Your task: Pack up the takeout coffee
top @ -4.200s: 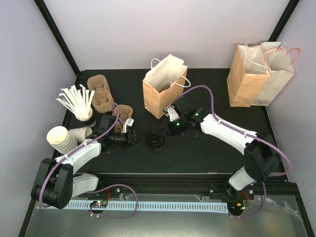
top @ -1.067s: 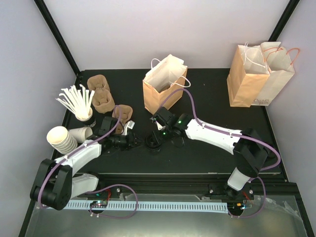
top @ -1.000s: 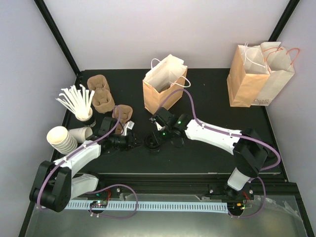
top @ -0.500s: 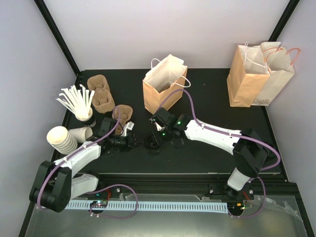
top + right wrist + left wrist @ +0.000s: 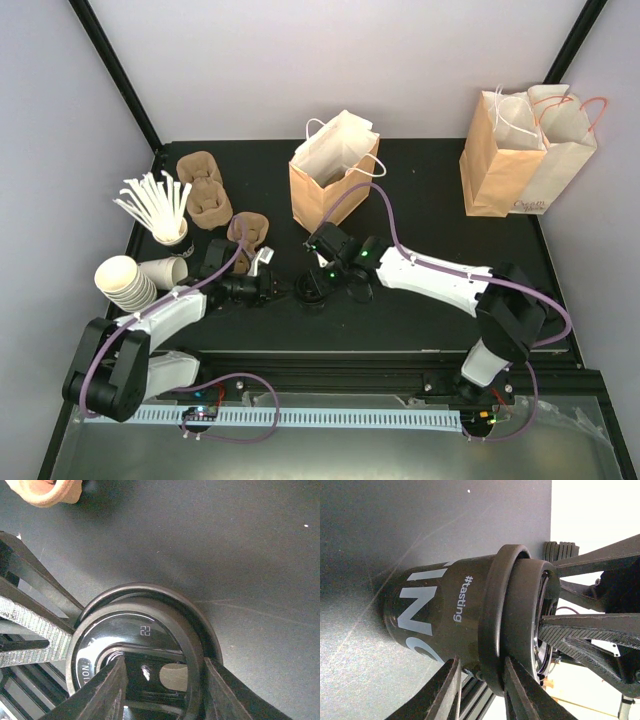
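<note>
The takeout coffee (image 5: 309,294) stands upright at the table's middle front, its glossy black lid (image 5: 145,630) on top and a black printed band (image 5: 440,610) round its body. My left gripper (image 5: 279,290) reaches in from the left with its jaws one above the other. They straddle the lid's rim (image 5: 481,661): one finger touches the lid's step, the other stands a little off beneath the rim. My right gripper (image 5: 318,277) hangs over the lid, jaws partly apart (image 5: 162,662), one finger above the lid's top and the other at its outer edge.
An open brown paper bag (image 5: 333,185) stands just behind the cup. Two more bags (image 5: 525,150) are at the back right. Brown pulp carriers (image 5: 203,188) (image 5: 250,232), a cup of white stirrers (image 5: 155,205) and stacked lidless white cups (image 5: 125,280) crowd the left side.
Since four seconds ago my right gripper has come from beside the bag to over the cup. In the last second the left jaws narrowed round the lid rim; the cup has hardly moved.
</note>
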Available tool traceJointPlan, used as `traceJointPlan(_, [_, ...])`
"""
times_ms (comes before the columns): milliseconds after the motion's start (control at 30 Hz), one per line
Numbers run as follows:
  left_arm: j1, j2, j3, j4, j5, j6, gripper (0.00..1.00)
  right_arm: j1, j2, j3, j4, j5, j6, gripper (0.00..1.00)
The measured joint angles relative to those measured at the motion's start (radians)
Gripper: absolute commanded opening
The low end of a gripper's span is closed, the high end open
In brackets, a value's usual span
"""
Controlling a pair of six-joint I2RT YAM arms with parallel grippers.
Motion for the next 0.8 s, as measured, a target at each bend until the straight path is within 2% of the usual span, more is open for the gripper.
traceJointPlan(133, [0.000, 0.017, -0.002, 0.025, 0.012, -0.002, 0.24, 0.002, -0.024, -0.031, 0.029, -0.002, 0.005, 0.48])
traceJointPlan(267, [0.000, 0.027, -0.004, 0.041, 0.023, -0.002, 0.24, 0.003, -0.031, -0.037, 0.039, -0.010, 0.013, 0.63])
traceJointPlan(400, [0.000, 0.040, -0.003, 0.041, 0.023, 0.000, 0.24, 0.009, -0.037, -0.040, 0.051, -0.033, 0.013, 0.72])
traceJointPlan(600, [0.000, 0.047, 0.003, 0.038, 0.023, 0.008, 0.24, 0.009, -0.061, -0.071, 0.079, -0.061, 0.000, 0.79])
traceJointPlan(800, [-0.001, 0.053, 0.014, 0.026, 0.021, 0.012, 0.24, 0.010, -0.094, -0.124, 0.132, -0.069, -0.042, 0.79])
